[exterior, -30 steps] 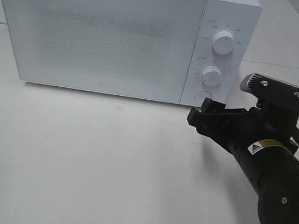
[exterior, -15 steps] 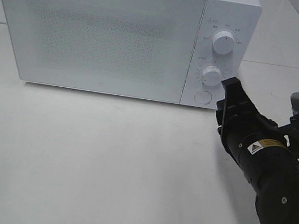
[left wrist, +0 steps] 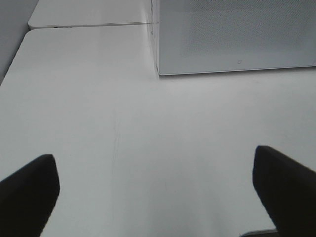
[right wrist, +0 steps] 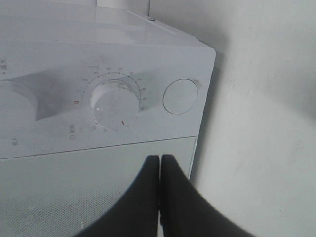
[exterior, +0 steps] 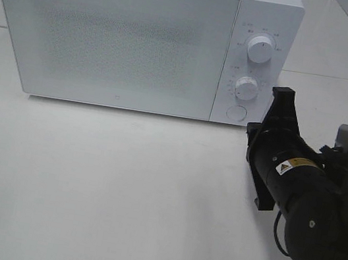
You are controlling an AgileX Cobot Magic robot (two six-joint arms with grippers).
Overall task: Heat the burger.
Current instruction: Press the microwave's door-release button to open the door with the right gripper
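With my right fingers (right wrist: 144, 197) pinched shut on nothing near the closed microwave's (exterior: 123, 35) round button (exterior: 235, 112), left fingers (left wrist: 29, 192) spread wide over the counter (exterior: 116, 194), and the burger in no view, a slightly off push could clip the neighbouring dial (exterior: 247, 87) instead.

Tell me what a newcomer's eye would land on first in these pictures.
The big white microwave at the back of the table, door closed, takes the eye first. Next comes the bulky black right arm at the high view's right, with the right gripper shut and empty, pointing toward the lower knob and round button. No burger shows anywhere.
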